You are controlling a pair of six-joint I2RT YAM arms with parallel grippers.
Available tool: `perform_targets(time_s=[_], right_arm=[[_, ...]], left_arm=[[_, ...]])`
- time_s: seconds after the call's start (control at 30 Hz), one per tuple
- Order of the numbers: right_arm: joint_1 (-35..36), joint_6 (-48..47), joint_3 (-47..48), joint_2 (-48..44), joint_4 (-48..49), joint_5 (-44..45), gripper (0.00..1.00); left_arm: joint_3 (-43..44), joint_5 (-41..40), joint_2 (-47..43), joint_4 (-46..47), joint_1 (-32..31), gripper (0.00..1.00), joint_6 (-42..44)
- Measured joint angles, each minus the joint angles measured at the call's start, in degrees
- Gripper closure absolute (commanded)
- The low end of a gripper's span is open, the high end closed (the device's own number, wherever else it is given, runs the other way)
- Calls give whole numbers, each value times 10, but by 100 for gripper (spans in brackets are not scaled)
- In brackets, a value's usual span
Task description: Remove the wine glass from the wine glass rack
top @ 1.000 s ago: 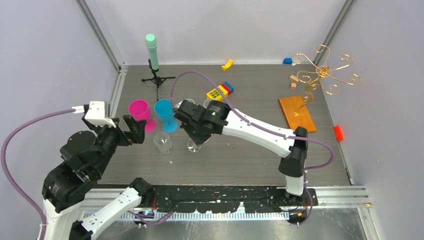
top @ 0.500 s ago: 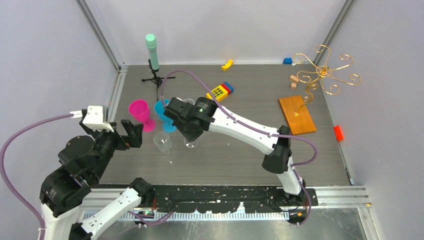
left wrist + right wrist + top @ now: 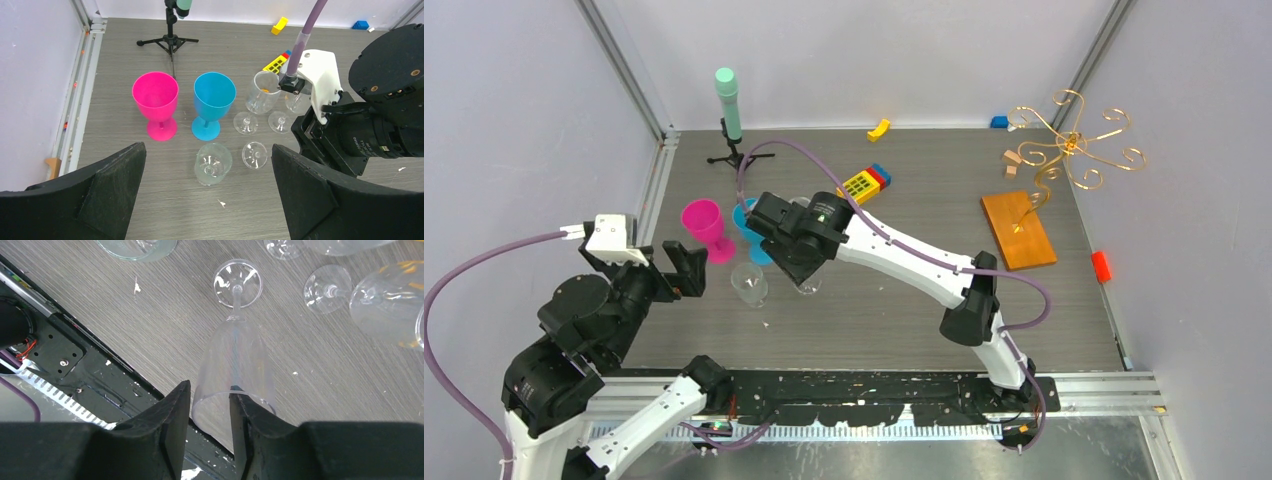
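Since a second ago the right arm has swung left across the tabletop (image 3: 894, 335), and the right gripper (image 3: 210, 397) has loosened. Its fingers now stand parted astride the rim of the wine glass (image 3: 235, 355), no longer pinching it. The glass stands upright on its foot on the grey wood-grain surface, well apart from the rack (image 3: 1072, 148). The rack sits at the far right on its orange-brown base, its gold curls close to the right wall.

We see pale walls on three sides and metal rails along the left and near edges. The left gripper (image 3: 207, 150) hangs wide open and holds nothing, near the left rail. Just beyond it stand a pink goblet (image 3: 156, 102) and a blue goblet (image 3: 214, 100), with more clear glasses beside them. A tripod (image 3: 736, 158) stands at the far left corner, and a red block (image 3: 1102, 265) lies by the right edge. Bare grain stretches between the glasses and the rack's base.
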Motion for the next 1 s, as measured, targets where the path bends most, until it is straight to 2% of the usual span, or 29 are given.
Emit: perform_targets(time_s=[0.2,0.33,0.4,0.57,0.6,1.0], right_arm=[[0,-13,22,14,5,3,57],[-5,-20,24,28,5,4,59],[-9,-21,24,34,6,5,64],[-17,-26,24,39,10,7,96],[-18,-28,24,39,11,5,98],[-21,-52,40,40,-23,-31,100]], left_arm=[[0,0,0,0,0,0,0],[0,0,0,0,0,0,0],[0,0,0,-1,0,0,0],[0,0,0,-4,0,0,0],[0,0,0,-4,0,0,0],[0,-4,0,-5,0,0,0]])
